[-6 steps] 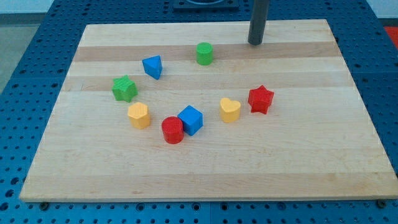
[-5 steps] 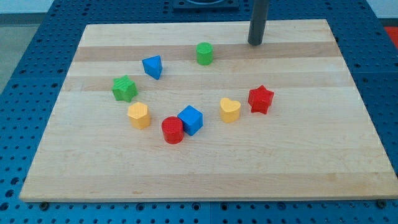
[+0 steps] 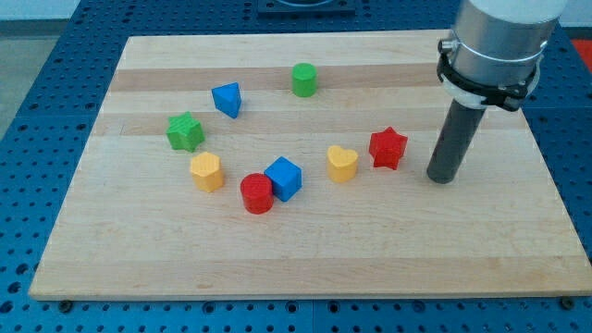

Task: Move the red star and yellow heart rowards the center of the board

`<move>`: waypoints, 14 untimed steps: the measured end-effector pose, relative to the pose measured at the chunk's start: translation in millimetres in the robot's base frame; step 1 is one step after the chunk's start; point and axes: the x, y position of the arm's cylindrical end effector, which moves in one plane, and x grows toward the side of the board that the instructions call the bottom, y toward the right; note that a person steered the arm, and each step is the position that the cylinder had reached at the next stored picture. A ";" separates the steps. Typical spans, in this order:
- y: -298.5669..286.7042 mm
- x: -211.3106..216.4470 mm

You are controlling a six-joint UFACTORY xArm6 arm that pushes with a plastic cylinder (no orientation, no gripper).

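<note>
Red and star-shaped, the small red star block (image 3: 388, 148) is sitting just to the view's left of my tip (image 3: 441, 178), with the yellow heart block (image 3: 342, 163) lying just beyond it, apart. There being no jaws on this rod, nothing is opening or closing. Pushing off-centre is risking the star spinning past the heart instead of driving it. Eight blocks are lying on the wooden board (image 3: 518, 231): two red, two yellow, two blue, two green.

Lab bench: blue perforated table (image 3: 37, 111), wooden board (image 3: 305, 259).
</note>
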 end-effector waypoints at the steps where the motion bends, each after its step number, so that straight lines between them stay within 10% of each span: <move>1: -12.2 0.0; 9: -73.7 -44.1; 14: -95.5 5.0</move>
